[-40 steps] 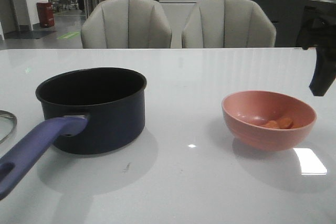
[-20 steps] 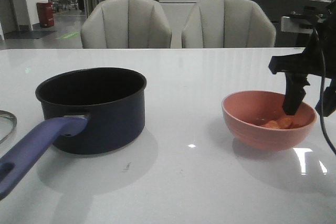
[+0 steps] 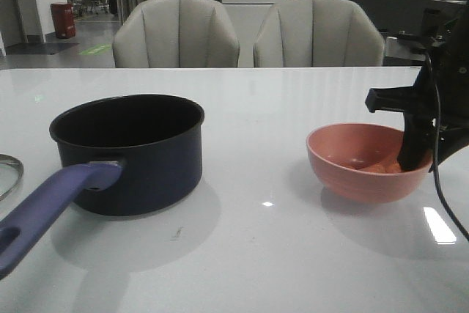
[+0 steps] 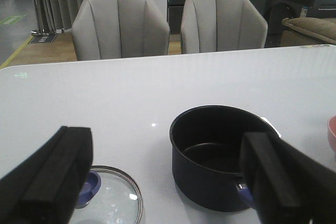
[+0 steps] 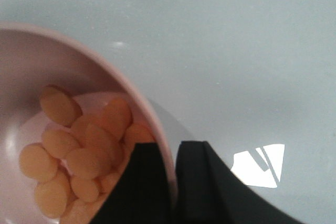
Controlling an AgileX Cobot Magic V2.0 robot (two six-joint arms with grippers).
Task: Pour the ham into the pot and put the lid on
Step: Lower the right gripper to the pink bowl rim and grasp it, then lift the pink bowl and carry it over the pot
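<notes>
An office or showroom hall: grey padded chairs [image 3: 176, 32] behind a white table [image 3: 293, 93], far stanchions, a red bin [image 3: 63, 20]

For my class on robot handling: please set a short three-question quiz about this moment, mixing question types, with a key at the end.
1. True or false: the ham is already inside the pot.
2. Multiple choice: the right gripper has its jaws
A. around the pot's handle
B. closed on the rim of the pink bowl, one inside and one outside
C. open above bare table
3. Short answer: where is the lid, and is the left gripper holding it?

Key
1. False: the slices lie in the pink bowl; the pot is empty.
2. B
3. It lies flat on the table beside the pot; no, the left gripper's jaws are open and hold nothing.
</notes>
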